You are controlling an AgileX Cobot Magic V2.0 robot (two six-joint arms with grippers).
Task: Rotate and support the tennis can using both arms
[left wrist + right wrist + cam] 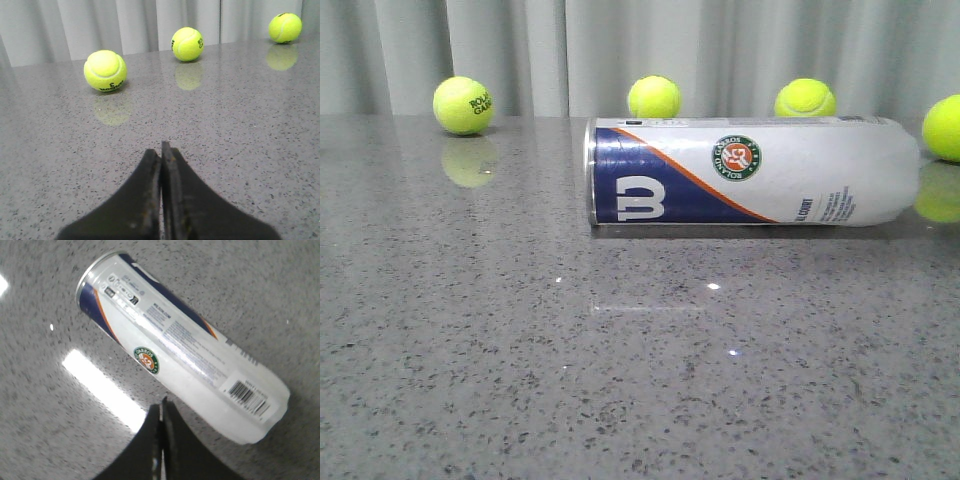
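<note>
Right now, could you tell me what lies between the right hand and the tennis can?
Only bare table, as the right wrist view shows; the right hand hovers beside the tennis can.

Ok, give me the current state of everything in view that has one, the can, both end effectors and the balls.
tennis can: lying on its side on the table, metal rim toward the robot's left, not held.
left end effector: shut, empty, low over the table, facing three tennis balls.
right end effector: shut, empty, above the can, not touching.
tennis balls: four resting loose behind the can.
</note>
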